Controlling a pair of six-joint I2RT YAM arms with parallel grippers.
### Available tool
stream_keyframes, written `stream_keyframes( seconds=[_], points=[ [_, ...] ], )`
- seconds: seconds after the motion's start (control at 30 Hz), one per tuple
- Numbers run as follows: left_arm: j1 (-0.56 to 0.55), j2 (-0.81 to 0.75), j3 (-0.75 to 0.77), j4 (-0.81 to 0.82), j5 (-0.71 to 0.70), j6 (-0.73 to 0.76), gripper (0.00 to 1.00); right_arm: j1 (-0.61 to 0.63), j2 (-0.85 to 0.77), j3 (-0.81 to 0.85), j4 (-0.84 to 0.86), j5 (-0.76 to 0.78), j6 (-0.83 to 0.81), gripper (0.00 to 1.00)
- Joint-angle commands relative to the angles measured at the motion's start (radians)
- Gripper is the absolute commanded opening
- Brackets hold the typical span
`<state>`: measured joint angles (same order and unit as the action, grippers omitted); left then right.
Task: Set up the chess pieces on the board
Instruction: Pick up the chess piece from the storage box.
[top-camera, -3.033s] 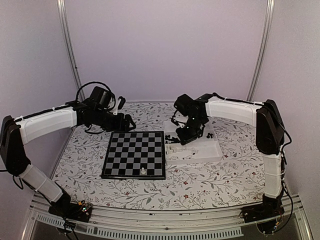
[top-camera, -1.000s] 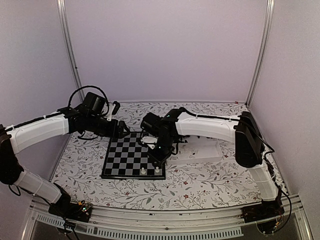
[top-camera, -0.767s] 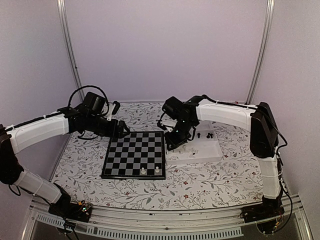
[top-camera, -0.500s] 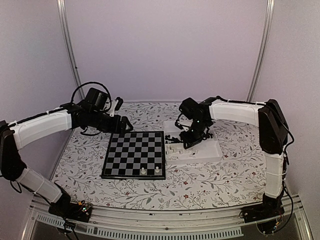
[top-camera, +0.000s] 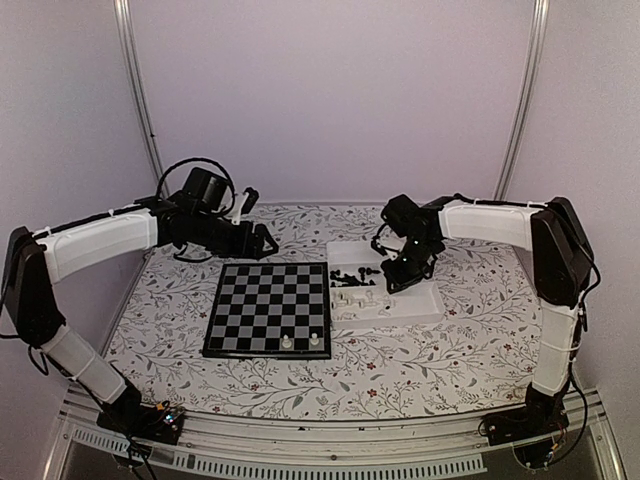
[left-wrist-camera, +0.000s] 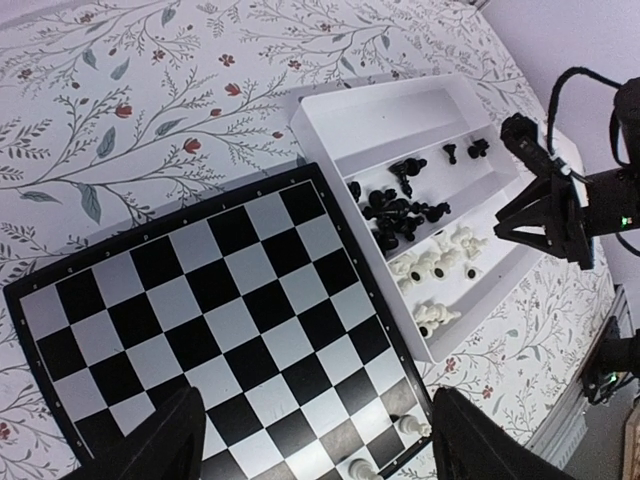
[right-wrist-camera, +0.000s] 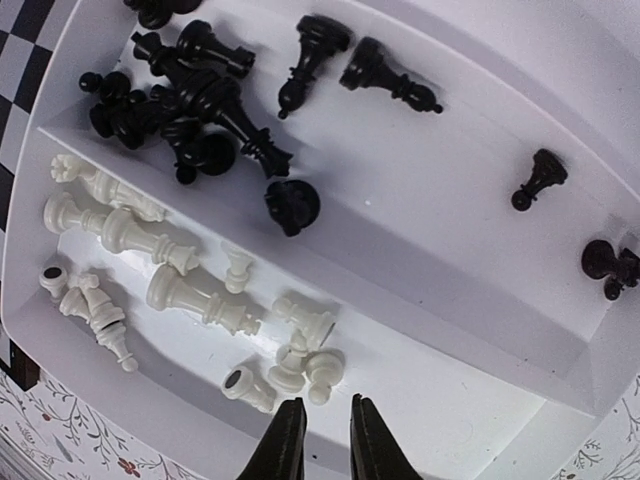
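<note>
The left pincer (left-wrist-camera: 315, 400) hangs wide apart over the far edge of the board (top-camera: 268, 310), where two white pieces (top-camera: 288, 342) stand along the near edge. To the right, the tray (top-camera: 420, 310) holds the other chess pieces. The right pincer (right-wrist-camera: 325, 430), nearly together and empty, hovers just beside a toppled white cluster (right-wrist-camera: 300, 365), so that arm is nearer.

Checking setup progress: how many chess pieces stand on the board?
2, both in the near row of the board: one white piece by the right corner, another left of it.
</note>
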<state>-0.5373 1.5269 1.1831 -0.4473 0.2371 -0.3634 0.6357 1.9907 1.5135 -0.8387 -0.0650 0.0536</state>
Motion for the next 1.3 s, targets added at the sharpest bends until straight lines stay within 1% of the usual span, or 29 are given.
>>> stream_keyframes(
  seconds=[0.0, 0.17, 0.27, 0.53, 0.77, 1.1, 1.27],
  points=[
    [-0.015, 0.018, 0.037, 0.016, 0.011, -0.01, 0.8, -0.028, -0.038, -0.024, 0.037, -0.005, -0.018, 0.2],
    [-0.018, 0.021, 0.045, 0.014, 0.005, -0.01, 0.8, -0.03, -0.016, -0.006, 0.039, -0.094, -0.02, 0.26],
    [-0.019, 0.021, 0.044, 0.008, 0.0, -0.007, 0.8, -0.029, -0.004, -0.006, 0.029, -0.102, -0.016, 0.26],
    [-0.018, 0.02, 0.033, 0.007, -0.005, -0.005, 0.8, -0.03, 0.03, 0.002, 0.007, -0.093, -0.012, 0.21],
    [-0.018, 0.019, 0.028, -0.005, -0.013, -0.001, 0.8, -0.029, 0.051, -0.007, -0.007, -0.097, -0.008, 0.23],
    [-0.018, 0.001, -0.006, -0.004, -0.02, -0.001, 0.8, -0.028, 0.062, -0.01, -0.027, -0.074, 0.003, 0.21],
    [-0.018, -0.004, -0.015, 0.004, -0.022, -0.003, 0.8, -0.027, 0.073, 0.004, -0.035, -0.059, 0.008, 0.18]
  ],
)
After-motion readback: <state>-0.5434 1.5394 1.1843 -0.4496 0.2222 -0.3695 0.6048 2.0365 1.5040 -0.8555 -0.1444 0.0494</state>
